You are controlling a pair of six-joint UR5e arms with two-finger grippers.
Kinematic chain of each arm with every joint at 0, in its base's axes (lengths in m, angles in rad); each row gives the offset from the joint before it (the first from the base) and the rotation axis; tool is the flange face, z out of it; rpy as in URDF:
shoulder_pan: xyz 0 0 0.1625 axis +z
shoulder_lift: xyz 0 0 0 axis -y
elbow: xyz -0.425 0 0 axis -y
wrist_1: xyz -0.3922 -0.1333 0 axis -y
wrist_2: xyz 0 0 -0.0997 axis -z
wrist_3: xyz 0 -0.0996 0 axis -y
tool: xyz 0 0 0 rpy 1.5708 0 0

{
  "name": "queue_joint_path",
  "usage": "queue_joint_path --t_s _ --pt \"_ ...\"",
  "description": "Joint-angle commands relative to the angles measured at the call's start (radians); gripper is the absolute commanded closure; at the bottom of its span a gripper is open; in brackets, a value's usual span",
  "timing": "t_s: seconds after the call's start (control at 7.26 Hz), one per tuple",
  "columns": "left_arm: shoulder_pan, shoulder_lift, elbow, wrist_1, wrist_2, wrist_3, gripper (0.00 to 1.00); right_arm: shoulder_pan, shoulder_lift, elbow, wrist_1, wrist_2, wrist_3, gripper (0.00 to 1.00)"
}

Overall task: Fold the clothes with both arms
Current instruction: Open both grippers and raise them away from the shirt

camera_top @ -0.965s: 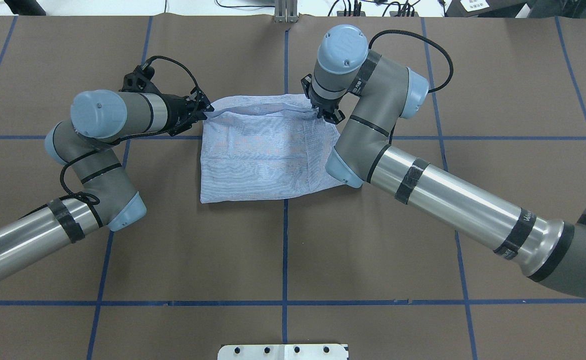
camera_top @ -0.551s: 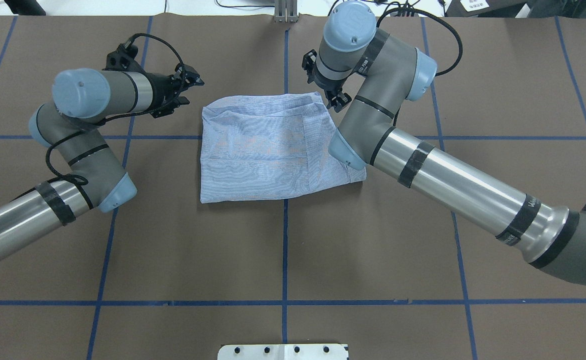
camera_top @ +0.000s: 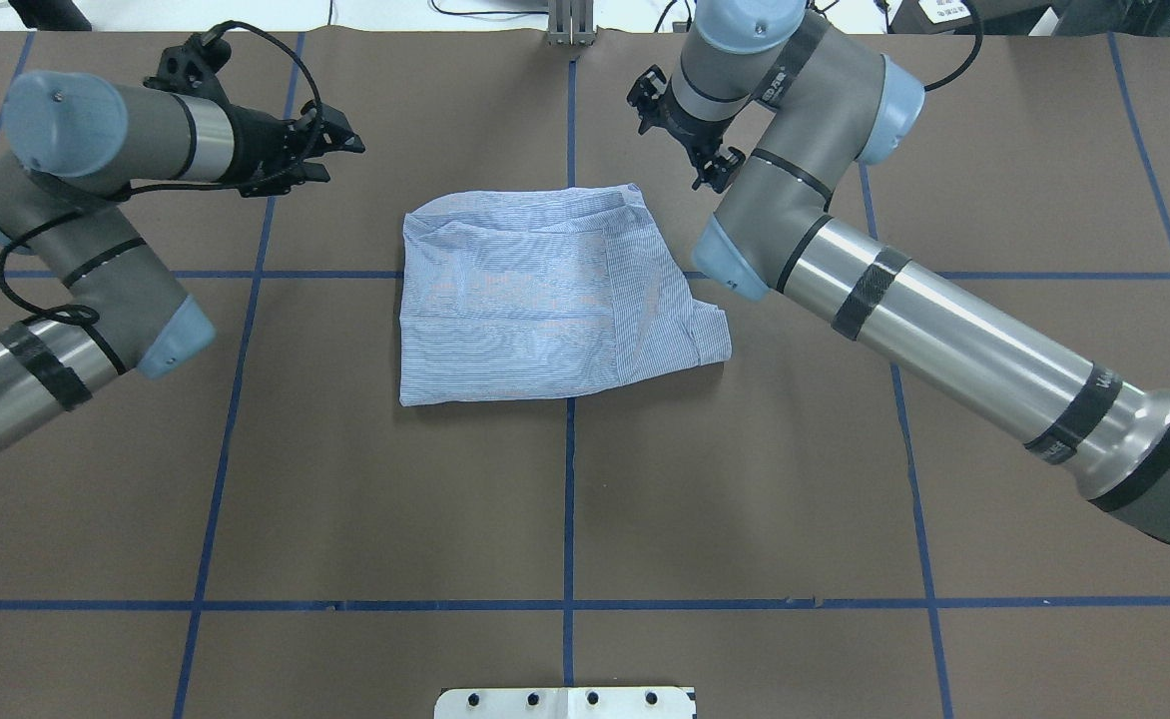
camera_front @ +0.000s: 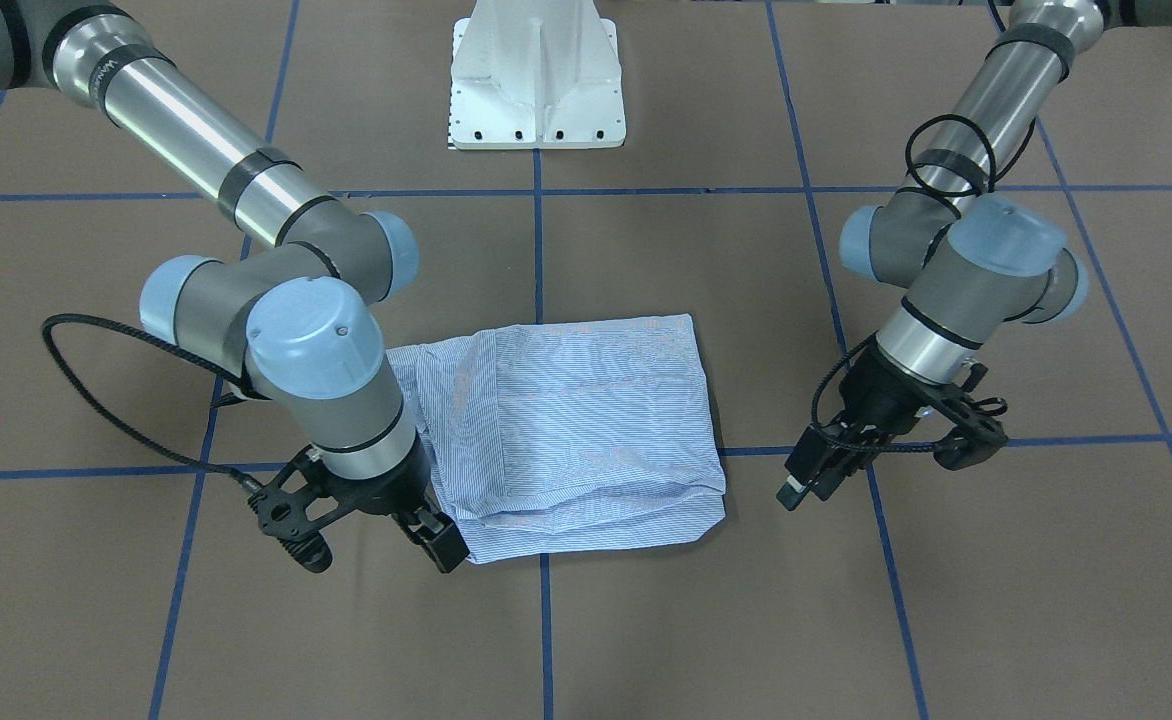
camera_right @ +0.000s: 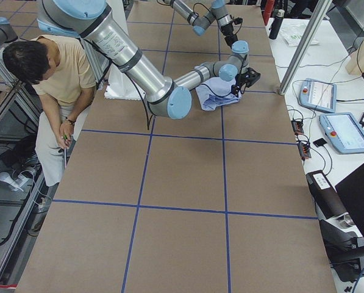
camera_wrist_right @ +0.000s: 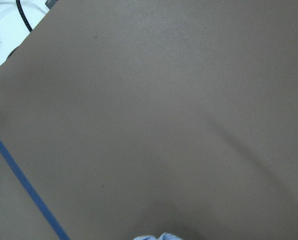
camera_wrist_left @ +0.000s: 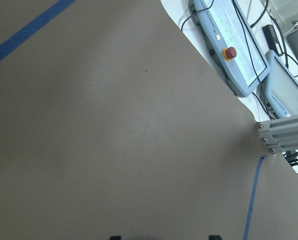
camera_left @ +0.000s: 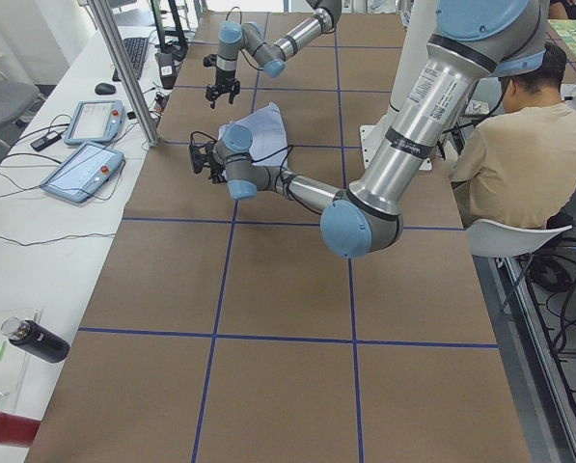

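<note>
My shirt [camera_top: 535, 300] lies on the brown counter [camera_top: 745, 499], folded into a rough rectangle across the blue tape cross. It is light blue with fine white pinstripes. Its far edge is loose and rumpled, and a flap pokes out at its right side. My left claw [camera_top: 337, 158] hangs clear off its far left corner, jaws apart. My right claw [camera_top: 721, 170] hovers near the far right corner, jaws apart, holding nothing.
</note>
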Motion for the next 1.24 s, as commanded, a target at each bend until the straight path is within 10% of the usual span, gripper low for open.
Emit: queue_joint_path --t_s 0.0,0.55,1.1 --pt "-0.121 0.140 -0.089 0.007 -0.153 0.323 0.34 0.110 -0.160 0.095 -0.006 0.125 -0.280 0.00" --pt "-0.368 0.390 -0.159 0.013 -0.371 0.880 0.35 0.404 -0.485 0.237 -0.026 0.318 -1.031 0.00" --pt "-0.613 0.394 -0.166 0.485 -0.462 1.518 0.35 0.588 -0.717 0.427 -0.300 0.362 -1.508 0.00"
